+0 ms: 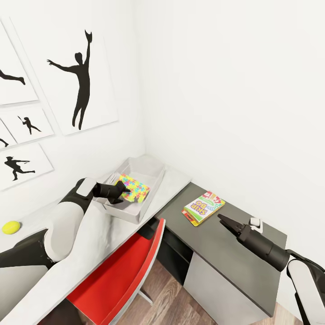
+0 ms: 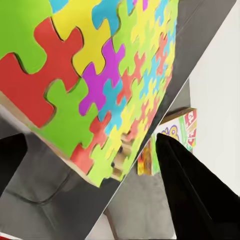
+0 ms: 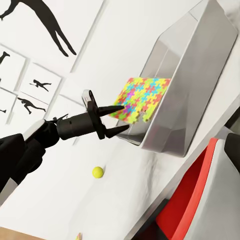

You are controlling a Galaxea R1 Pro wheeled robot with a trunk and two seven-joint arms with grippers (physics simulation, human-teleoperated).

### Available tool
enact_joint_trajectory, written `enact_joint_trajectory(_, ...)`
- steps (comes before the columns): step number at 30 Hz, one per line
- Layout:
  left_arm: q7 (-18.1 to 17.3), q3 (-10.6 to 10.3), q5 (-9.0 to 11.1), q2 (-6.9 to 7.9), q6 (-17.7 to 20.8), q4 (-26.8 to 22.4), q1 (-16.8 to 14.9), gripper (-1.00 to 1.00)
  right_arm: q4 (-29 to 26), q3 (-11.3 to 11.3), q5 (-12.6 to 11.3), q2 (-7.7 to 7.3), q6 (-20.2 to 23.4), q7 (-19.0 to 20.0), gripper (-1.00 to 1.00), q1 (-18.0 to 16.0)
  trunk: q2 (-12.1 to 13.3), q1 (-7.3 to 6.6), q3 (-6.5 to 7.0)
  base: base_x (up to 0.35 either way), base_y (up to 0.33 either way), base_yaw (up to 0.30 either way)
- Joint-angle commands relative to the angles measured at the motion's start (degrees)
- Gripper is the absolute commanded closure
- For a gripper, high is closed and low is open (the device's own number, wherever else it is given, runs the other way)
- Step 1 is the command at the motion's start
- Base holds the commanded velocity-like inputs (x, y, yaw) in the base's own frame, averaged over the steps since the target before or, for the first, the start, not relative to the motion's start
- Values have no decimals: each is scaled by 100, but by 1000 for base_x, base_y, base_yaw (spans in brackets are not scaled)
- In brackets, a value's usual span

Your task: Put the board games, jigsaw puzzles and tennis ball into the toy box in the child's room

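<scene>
Left claw (image 3: 114, 121) is at the near wall of the toy box (image 1: 155, 174), fingers spread open, the puzzle's edge between them. The puzzle (image 1: 133, 188) sits inside the box, tilted, its lower edge down in the box and its upper part leaning toward the wall the claw is at. From the left wrist view the puzzle (image 2: 95, 80) is right between the open fingers (image 2: 192, 192), but I can't tell if anything's touching.

The box sits on the pale tabletop (image 1: 97, 234) in the corner of the room. The ball (image 1: 11, 227) is on the same tabletop, well apart from the box, behind the left arm.

One board game (image 1: 203, 207) lies flat on the lower dark tabletop (image 1: 234, 266), just beside the pale one. Right claw (image 1: 224, 221) hovers near it, not touching, fingers wide apart and empty, looks open to me.

Red chair (image 1: 122, 275) is tucked under the pale tabletop.
</scene>
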Motion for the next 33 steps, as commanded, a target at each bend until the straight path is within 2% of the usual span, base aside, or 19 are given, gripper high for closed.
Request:
enact_joint_trajectory(1,57,27,57,-3,25,-7,-6,-100,-1,-7,0,0,31,14,-100,-6,-12,3,-11,0,0,0)
enact_joint_trajectory(19,8,25,96,72,190,-94,-14,-100,-1,-5,0,0,22,13,-100,-6,-12,3,-11,0,0,0)
enact_joint_trajectory(23,-15,27,265,101,397,-133,-82,-100,-1,-6,0,0,22,14,-100,-6,-12,3,-11,0,0,0)
enact_joint_trajectory(30,-23,6,863,118,732,-639,-117,-100,-1,-7,5,0,22,19,-100,-6,-12,3,-11,0,0,0)
enact_joint_trajectory(33,-18,-19,953,135,766,-715,-119,-100,-1,-16,7,0,22,17,-100,-6,-12,3,-11,0,0,0)
